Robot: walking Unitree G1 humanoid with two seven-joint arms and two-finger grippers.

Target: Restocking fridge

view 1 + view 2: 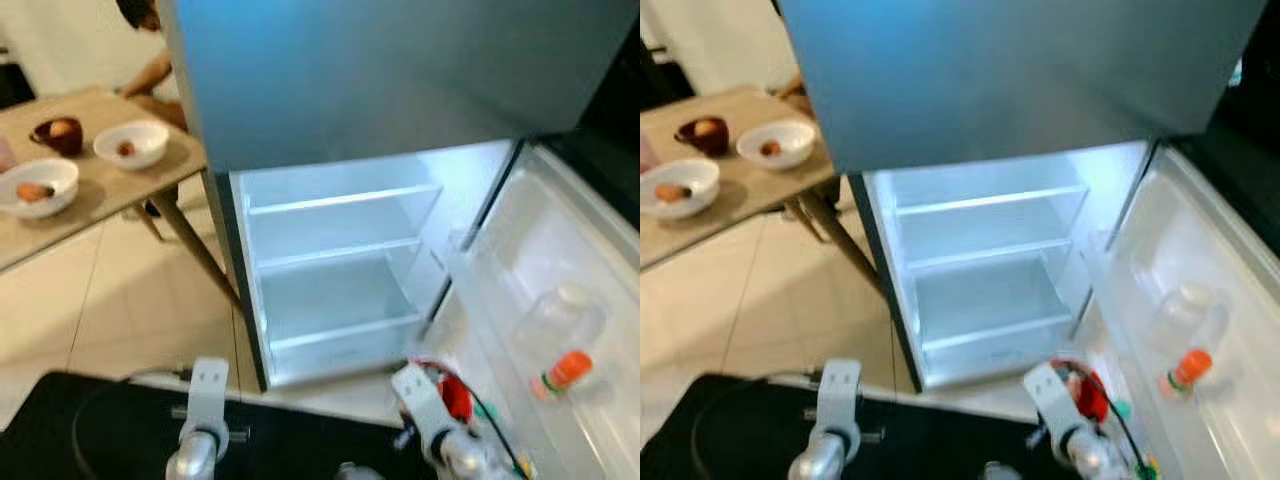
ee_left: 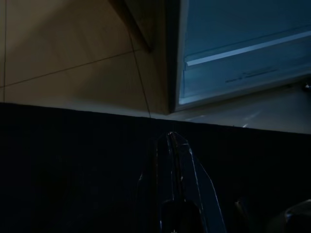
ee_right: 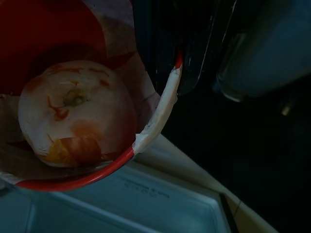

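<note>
**Fridge open, red bowl held low at its foot**

Fridge (image 1: 340,270) stands with its lower compartment lit and bare-shelved, door (image 1: 560,330) swung out to the robot's right, so the shelves are free to receive stock. Left to right: the desk (image 1: 110,190) carries a white bowl, a dark bowl (image 1: 60,134) and another white bowl, each with a piece of food, presumably the supply awaiting transfer; a person sits behind it. The left end effector (image 2: 171,145) hangs idle over the black surface, fingers pressed together, empty. The right end effector (image 3: 187,58) grips the rim of a red bowl (image 3: 97,170) holding a pale, orange-streaked fruit (image 3: 75,111), low before the bottom shelf, probably to set it inside. An orange-capped bottle (image 1: 560,375) rests in the door rack.
</note>
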